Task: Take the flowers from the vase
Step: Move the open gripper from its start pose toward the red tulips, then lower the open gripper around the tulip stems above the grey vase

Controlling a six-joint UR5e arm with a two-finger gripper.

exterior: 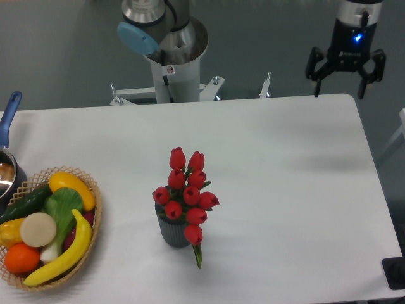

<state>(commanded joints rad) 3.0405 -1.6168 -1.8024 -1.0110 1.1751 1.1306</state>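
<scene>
The gripper [339, 92] hangs above the far right corner of the white table [285, 158], its two dark fingers [313, 68] spread wide apart and pointing down, with nothing between them. A small blue light glows on the wrist above it.

The flowers [186, 193], a bunch of red tulip buds on green stems, stand near the middle of the table, a little toward the near edge and well apart from the gripper. They sit in the vase [172, 232], a dark grey ribbed pot. The buds rise well above its mouth, and one bud and a green leaf droop over the vase's near side.

At the near left corner rests a woven basket [93, 215] of fruit and vegetables. Behind it, at the left edge, a pot with a blue handle [9, 114] is partly cut off.

The step in hand looks like the approach. A good approach would likely bring the spread fingers over the bunch, then lower them around the stems just above the vase's mouth, below the buds, closing gently and lifting straight up so the vase stays put.
</scene>
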